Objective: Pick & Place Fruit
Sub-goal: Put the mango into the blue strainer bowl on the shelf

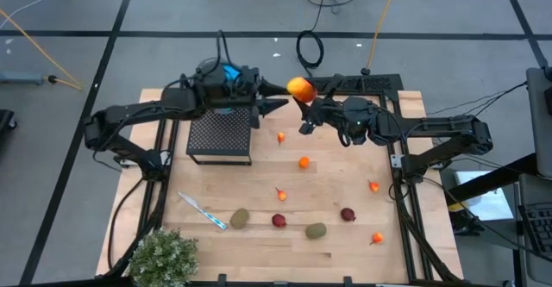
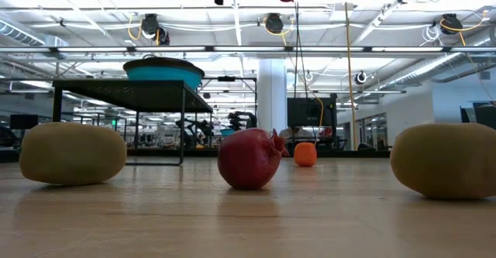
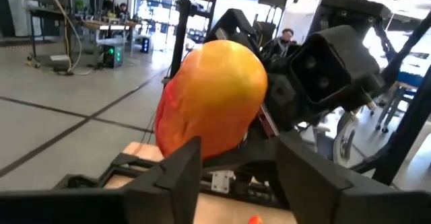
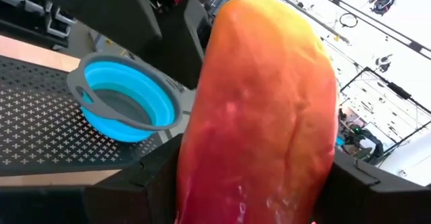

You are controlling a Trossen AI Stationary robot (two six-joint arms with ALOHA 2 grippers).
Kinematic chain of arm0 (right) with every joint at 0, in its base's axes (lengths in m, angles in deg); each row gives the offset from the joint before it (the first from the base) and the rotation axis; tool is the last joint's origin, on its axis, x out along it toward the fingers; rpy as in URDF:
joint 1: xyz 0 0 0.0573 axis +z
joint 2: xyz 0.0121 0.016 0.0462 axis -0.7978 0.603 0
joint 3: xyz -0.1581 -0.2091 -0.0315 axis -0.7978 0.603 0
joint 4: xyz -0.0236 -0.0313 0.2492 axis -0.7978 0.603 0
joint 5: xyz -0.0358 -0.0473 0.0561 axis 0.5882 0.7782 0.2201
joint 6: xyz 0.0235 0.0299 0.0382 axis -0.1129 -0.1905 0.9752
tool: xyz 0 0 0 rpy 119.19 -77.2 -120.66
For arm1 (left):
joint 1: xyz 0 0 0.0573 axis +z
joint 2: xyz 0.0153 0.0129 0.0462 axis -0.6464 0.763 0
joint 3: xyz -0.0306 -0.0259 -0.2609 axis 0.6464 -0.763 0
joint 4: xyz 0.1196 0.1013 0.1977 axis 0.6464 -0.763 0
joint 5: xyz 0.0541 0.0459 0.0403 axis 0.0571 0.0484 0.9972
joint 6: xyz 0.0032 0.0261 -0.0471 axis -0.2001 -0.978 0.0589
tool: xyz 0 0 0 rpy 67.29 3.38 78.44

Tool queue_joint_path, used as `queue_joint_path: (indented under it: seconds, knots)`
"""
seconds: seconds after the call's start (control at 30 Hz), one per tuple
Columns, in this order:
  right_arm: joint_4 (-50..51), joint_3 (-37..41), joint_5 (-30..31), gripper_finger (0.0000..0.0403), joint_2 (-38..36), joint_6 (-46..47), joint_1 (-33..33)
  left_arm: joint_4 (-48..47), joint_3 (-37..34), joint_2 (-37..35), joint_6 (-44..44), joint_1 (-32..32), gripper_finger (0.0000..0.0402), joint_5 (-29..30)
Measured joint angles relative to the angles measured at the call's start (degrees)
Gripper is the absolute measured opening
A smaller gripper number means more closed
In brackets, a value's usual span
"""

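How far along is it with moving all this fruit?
Barely started, it seems: no fruit shows in the blue bowl. In hand: the right hand holds the red-orange fruit above the table, with the left hand open beside it. Left: nine pieces lying on the table, such as an orange ball and an olive oval.

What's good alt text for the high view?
Two dark arms meet above the table's far edge, the right tool holding an orange-red fruit beside the open left tool. Small fruit pieces lie scattered on the wooden table.
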Motion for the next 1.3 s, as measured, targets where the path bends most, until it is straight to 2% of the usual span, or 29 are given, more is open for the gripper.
queue_joint_path:
  seconds: [0.27,0.67,0.87,1.0,1.1,1.3]
  knots:
    - [0.0,0.0,0.5,0.0239,0.0,0.2,0.0,5.8,0.0,2.2,1.1,-0.6,0.0233,1.9]
    - [0.0,0.0,0.1,0.0237,0.0,3.1,0.0,8.3,0.0,2.2,-2.8,-5.3,0.0235,15.2]
    - [-1.3,0.0,0.2,0.0238,0.9,5.4,0.3,10.3,0.0,3.0,-3.7,-6.5,0.0235,18.0]
    - [-2.4,0.0,1.8,0.0237,2.4,4.1,1.4,13.5,0.0,5.4,-3.7,-6.8,0.0235,18.5]
    - [-2.1,0.0,3.6,0.0238,2.7,3.3,2.1,13.4,0.0,5.8,-2.3,-6.3,0.0235,16.6]
    - [-2.4,0.0,4.6,0.0237,2.8,3.1,2.4,13.2,0.0,5.9,-1.2,-6.4,0.0234,16.8]
